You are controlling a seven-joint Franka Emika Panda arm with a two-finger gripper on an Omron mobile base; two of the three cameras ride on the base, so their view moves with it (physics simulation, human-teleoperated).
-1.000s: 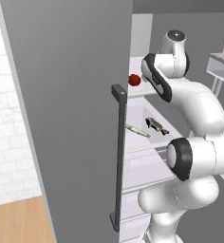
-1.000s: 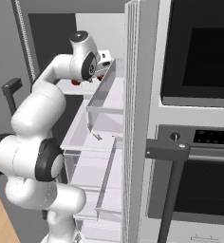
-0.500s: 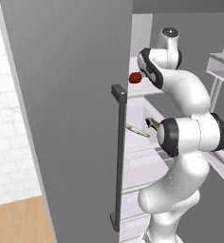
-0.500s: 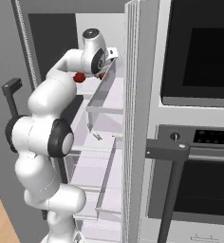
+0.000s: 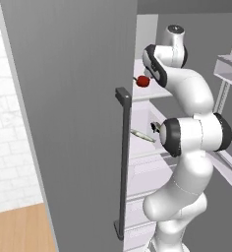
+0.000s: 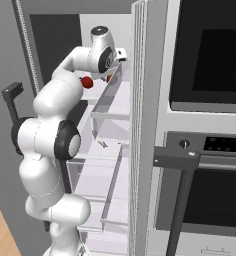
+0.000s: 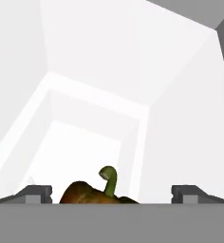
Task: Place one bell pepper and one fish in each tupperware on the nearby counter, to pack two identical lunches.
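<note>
The fridge (image 5: 78, 98) stands with its tall grey door swung wide toward the near left, and the arm reaches deep into the upper shelf (image 5: 152, 93), so the step in hand looks like the pick of the first bell pepper (image 7: 92, 192). To do it well, the hand probably has to drop a little further so the fingers come down on both flanks of the pepper's body rather than over its green stem (image 7: 109, 178), and then close squarely across the widest part; a pinch on the stem alone would likely let the fruit swing or slip. The lift out should stay clear of the shelf's front edge and of the door handle (image 5: 123, 162) on the way back toward the counter, which lies out of these views. The arm rises from the base, folds at its dark elbow and bends forward at the wrist, the hand pointing into the white compartment. The gripper (image 7: 111, 192) stands fully open, its two dark tips set wide to either side of the pepper, holding nothing. The pepper sits red on the upper shelf, just under the hand, and a fish (image 5: 141, 135) lies on the shelf below.
</note>
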